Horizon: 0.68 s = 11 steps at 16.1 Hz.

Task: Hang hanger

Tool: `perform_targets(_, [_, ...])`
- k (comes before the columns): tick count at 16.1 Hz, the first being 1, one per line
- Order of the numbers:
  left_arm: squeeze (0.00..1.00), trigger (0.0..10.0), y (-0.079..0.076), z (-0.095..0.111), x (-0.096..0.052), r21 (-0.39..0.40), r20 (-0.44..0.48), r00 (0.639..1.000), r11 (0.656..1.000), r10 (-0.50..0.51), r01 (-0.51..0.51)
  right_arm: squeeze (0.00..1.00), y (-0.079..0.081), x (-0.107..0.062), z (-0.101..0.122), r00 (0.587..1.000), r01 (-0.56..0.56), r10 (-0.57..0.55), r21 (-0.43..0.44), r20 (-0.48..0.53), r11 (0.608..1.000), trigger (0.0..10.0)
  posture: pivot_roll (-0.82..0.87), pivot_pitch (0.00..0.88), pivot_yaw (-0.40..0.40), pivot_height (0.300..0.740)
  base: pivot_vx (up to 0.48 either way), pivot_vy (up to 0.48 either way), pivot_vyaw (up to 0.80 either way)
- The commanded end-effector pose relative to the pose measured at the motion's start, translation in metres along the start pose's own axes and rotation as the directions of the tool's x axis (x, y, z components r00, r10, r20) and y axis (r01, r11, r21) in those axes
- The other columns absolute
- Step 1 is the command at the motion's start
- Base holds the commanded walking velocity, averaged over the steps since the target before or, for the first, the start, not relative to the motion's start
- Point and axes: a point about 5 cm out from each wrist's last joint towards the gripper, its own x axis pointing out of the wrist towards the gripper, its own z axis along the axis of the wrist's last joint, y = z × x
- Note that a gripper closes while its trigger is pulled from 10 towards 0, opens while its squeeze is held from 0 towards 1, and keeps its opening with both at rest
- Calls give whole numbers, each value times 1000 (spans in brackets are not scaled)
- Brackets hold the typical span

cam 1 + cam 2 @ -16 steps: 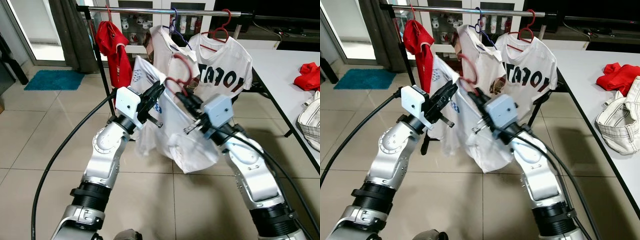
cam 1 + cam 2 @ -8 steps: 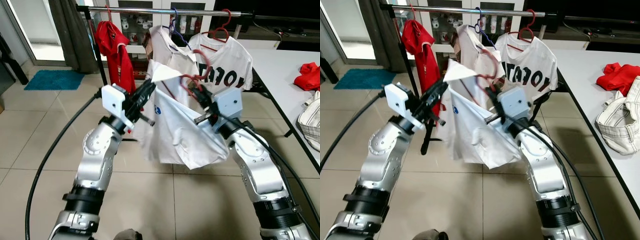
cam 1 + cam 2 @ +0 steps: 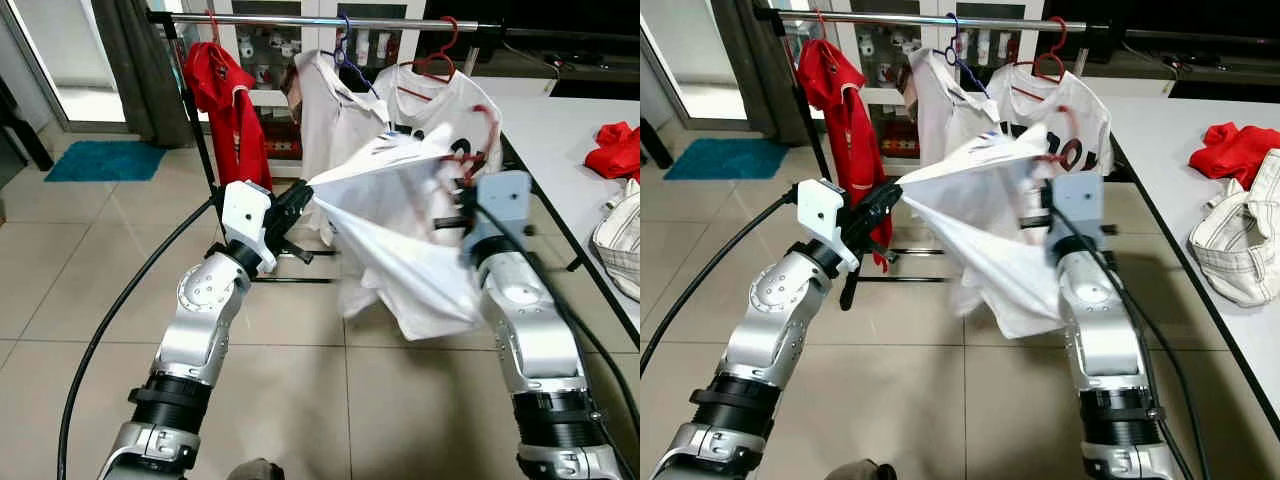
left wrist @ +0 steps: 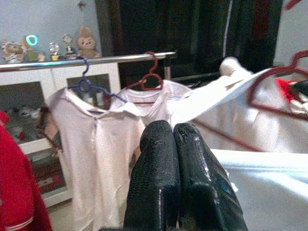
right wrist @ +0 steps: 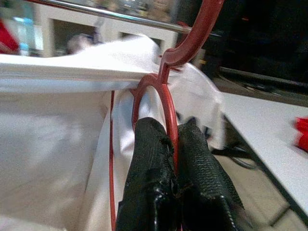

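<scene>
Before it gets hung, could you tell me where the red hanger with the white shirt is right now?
The red hanger is clamped in the right gripper, on the robot's right below the rail, near the lettered shirt.

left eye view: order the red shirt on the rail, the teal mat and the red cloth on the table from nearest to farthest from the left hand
1. red shirt, just above and behind the left hand
2. teal mat, on the floor far to its left
3. red cloth, across on the table at right
</scene>
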Motion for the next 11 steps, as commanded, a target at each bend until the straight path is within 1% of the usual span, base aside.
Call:
perform_targets(1, [0,0,8,1,0,10,-12,999,999,52,-52,0,-20,0,5,990,140,-140,-29,9,990,10000,-69,0,27,740,0,0,0])
perform_targets(2, [0,0,10,1,0,12,-22,998,998,67,-66,0,-24,0,4,984,178,-178,-30,3,984,10000,-69,0,24,740,0,0,0])
perform_targets(4, [0,0,10,-1,0,10,-39,997,997,72,-72,0,-19,2,8,990,143,-143,-14,6,990,10000,-70,0,23,740,0,0,0])
perform_targets(5, [0,0,7,-4,1,7,-64,996,998,58,-58,0,-4,3,10,1000,23,-24,67,9,998,10000,-69,0,23,740,0,0,0])
perform_targets(6, [0,0,5,-6,1,7,-70,996,999,48,-48,0,13,2,13,993,-115,113,104,27,988,10000,-70,0,24,740,0,0,0])
perform_targets(7, [0,0,1,-6,4,4,-76,996,999,37,-37,0,38,-6,12,942,-335,335,58,10,941,10000,-71,0,24,740,0,0,0])
perform_targets(8, [0,353,0,-5,6,7,-71,997,999,32,-31,0,49,-14,7,888,-459,459,2,-28,889,10000,-70,0,24,740,0,0,0])
perform_targets(9, [0,392,-1,-4,8,7,-66,997,1000,31,-31,0,56,-21,2,841,-540,537,-40,-68,841,10000,-71,0,24,740,0,0,0])
perform_targets(10, [0,471,0,-2,9,10,-59,997,999,39,-39,0,56,-25,-3,815,-577,568,-71,-110,814,10000,-70,0,25,740,0,0,0])
perform_targets(11, [0,392,6,0,11,17,-56,995,996,85,-84,0,52,-36,-17,744,-659,629,-90,-226,746,10000,-72,0,27,740,0,0,0])
